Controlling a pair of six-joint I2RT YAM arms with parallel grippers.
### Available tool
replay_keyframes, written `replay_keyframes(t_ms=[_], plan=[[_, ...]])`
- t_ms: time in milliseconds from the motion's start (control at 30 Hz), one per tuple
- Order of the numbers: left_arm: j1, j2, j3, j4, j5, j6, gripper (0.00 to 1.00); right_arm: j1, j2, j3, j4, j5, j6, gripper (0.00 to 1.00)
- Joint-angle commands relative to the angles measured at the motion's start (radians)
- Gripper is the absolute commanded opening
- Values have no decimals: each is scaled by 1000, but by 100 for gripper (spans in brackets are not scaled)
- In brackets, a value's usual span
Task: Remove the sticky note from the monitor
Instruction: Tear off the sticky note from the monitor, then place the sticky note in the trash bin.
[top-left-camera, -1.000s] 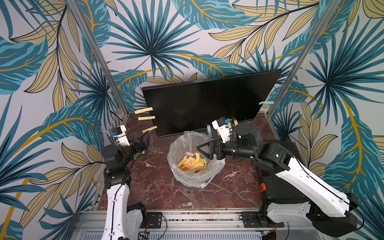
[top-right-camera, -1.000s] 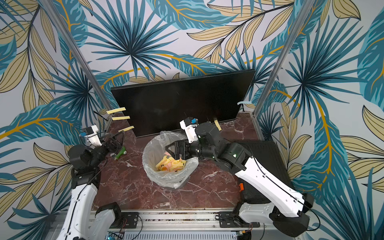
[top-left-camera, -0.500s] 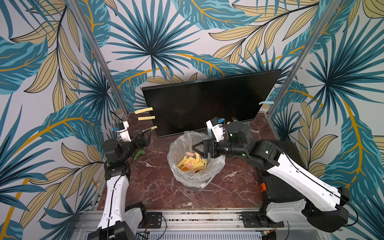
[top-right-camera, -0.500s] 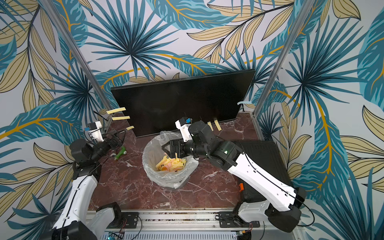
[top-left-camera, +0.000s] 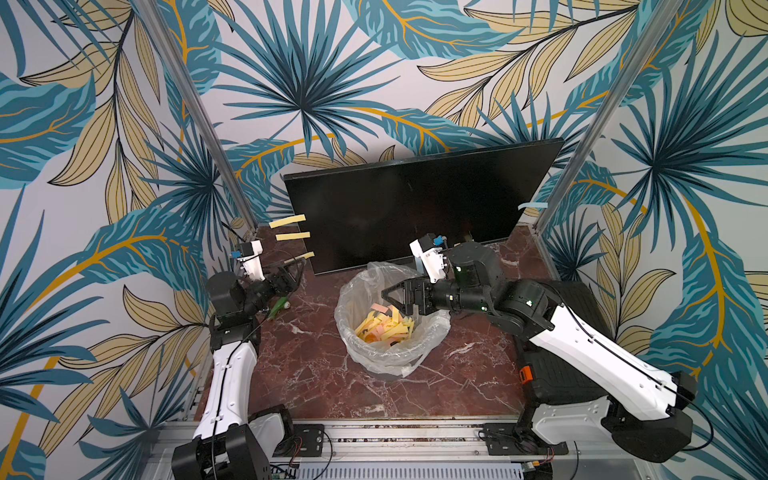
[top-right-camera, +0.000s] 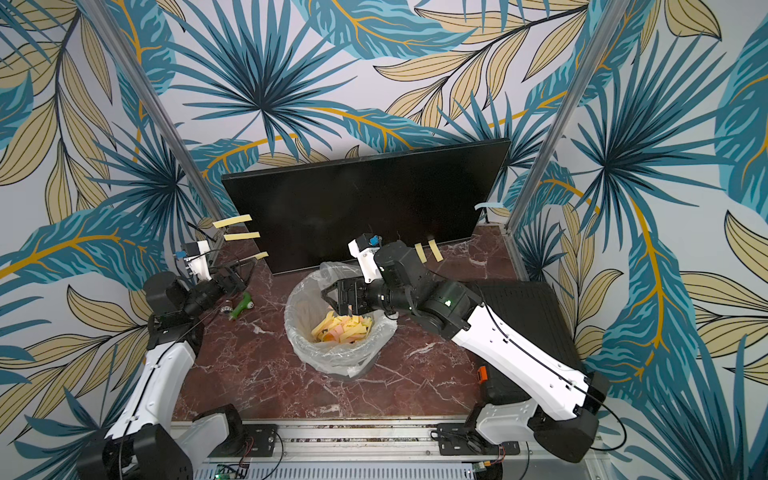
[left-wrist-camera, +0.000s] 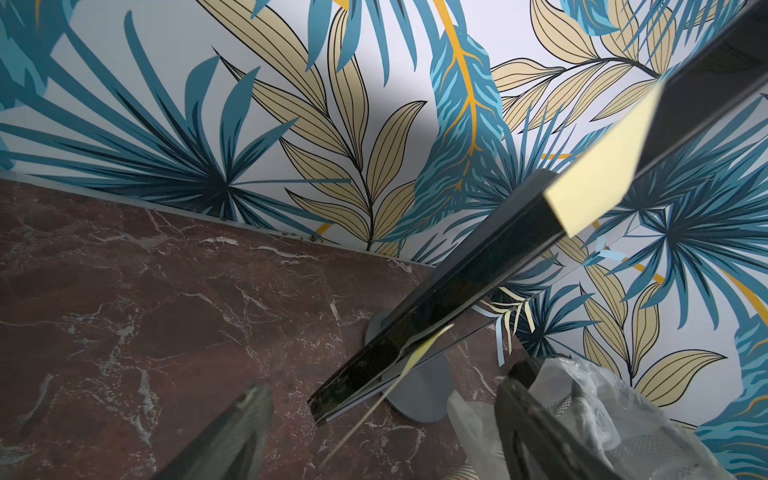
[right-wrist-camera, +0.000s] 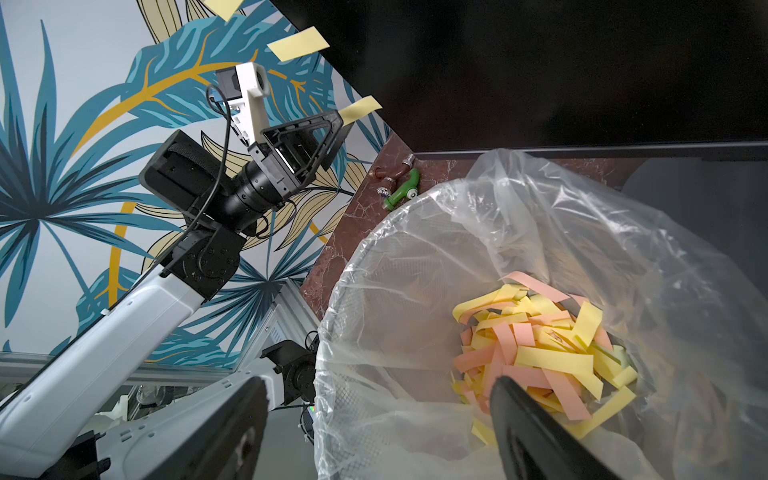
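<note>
The left gripper (top-left-camera: 296, 269) had shifted only slightly at the corner of the monitor (top-left-camera: 415, 208) nearest its own arm. There it stood right at the lowest yellow sticky note (top-left-camera: 308, 255). Its jaws were open, though they had begun to narrow a little. In the left wrist view the sticky note (left-wrist-camera: 419, 353) ran edge-on between the two fingers (left-wrist-camera: 249, 432), and no pinch could be seen yet. The sticky note was still stuck to the monitor's edge, with two more yellow notes (top-left-camera: 286, 222) above it.

The right gripper (top-left-camera: 392, 300) had slid slightly further across the bin (top-left-camera: 345, 320). It hung open and empty above the paper strips (top-left-camera: 384, 326) lying inside.

The reach looked finished, so closing on the paper and peeling it off seemed the next step. With other notes left on the monitor, the job looked far from done.
</note>
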Motion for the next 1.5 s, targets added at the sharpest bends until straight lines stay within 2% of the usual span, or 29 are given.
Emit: replay_keyframes(t_ms=[0, 167, 567, 833, 1133, 1467], plan=[[7, -1, 33, -1, 20, 9, 83, 6, 2, 15, 17, 12, -17, 87], [7, 3, 35, -5, 27, 6, 65, 6, -1, 10, 14, 19, -19, 87], [6, 3, 48, -7, 32, -9, 30, 6, -9, 2, 10, 29, -23, 87], [6, -15, 38, -33, 24, -25, 0, 6, -26, -16, 15, 38, -25, 87], [-4, -135, -36, 3, -27, -136, 0, 6, -29, -14, 24, 43, -27, 87], [-73, -359, -55, -200, -113, -167, 0, 6, -35, -6, 26, 62, -35, 87]])
